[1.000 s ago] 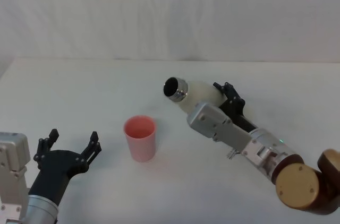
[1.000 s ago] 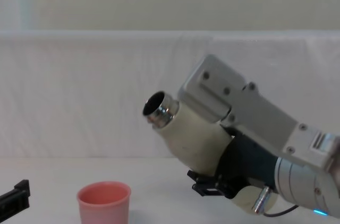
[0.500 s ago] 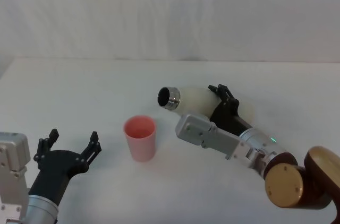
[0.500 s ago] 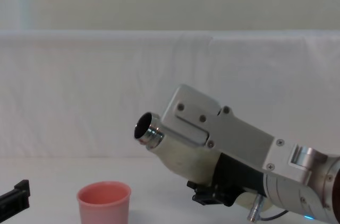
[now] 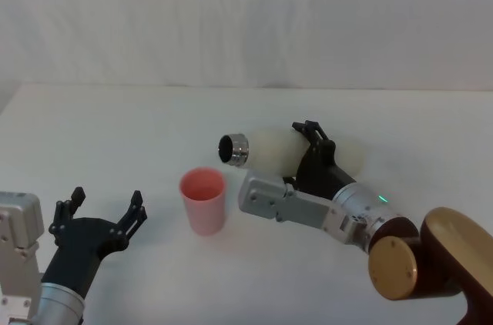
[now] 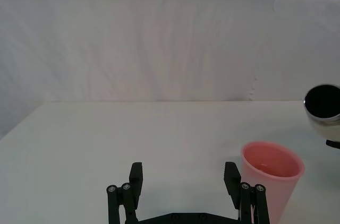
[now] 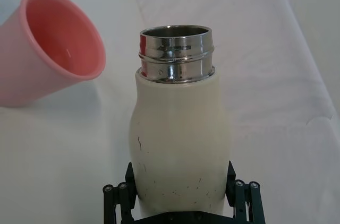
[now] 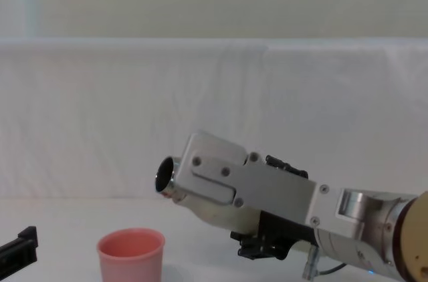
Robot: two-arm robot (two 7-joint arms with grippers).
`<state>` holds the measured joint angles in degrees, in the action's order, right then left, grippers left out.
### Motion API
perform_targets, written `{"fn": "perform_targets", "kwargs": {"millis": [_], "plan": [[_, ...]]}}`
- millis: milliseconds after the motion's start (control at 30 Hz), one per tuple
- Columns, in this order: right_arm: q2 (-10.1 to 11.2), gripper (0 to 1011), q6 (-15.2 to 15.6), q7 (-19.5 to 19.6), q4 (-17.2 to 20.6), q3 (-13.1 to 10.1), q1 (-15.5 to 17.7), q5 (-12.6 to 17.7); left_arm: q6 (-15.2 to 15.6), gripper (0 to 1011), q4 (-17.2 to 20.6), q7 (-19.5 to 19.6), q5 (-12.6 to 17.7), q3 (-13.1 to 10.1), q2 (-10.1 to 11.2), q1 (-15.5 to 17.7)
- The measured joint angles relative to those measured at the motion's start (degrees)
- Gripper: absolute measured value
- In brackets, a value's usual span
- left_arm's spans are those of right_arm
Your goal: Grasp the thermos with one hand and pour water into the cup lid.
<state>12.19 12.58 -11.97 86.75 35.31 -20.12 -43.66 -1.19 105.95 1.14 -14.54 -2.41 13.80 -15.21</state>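
**Thermos tipped toward the cup lid**

My right gripper (image 7: 180, 203) is clamped on the lower body of the thermos (image 7: 180, 144), one finger on each side, so the steel neck points out beyond my fingertips. I hold it close to level, mouth aimed at the cup lid (image 5: 203, 200), which stands on the table (image 5: 115, 132) just past and below that mouth; that tilt is what a pour needs. I judge the mouth is near the rim but not yet over it. My left gripper (image 5: 98, 221) rests spread wide and empty, the cup lid just beside one fingertip. The right wrist view shows the grip and small dark scuffs; the chest view shows the mouth's height above the rim, which the head view flattens
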Motion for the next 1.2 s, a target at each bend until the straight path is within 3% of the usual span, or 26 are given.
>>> {"fn": "perform_targets", "kwargs": {"millis": [667,1200], "plan": [[-1.38,952,0.33,-0.55,-2.04,1.97,-1.41,-7.17,0.00,1001,0.00,0.00,0.00,0.00,0.00,0.00],[-1.96,952,1.59,-1.16,-3.04,3.07,-2.48,-11.07,0.00,1001,0.00,-0.01,0.00,0.00,0.00,0.00]]}}
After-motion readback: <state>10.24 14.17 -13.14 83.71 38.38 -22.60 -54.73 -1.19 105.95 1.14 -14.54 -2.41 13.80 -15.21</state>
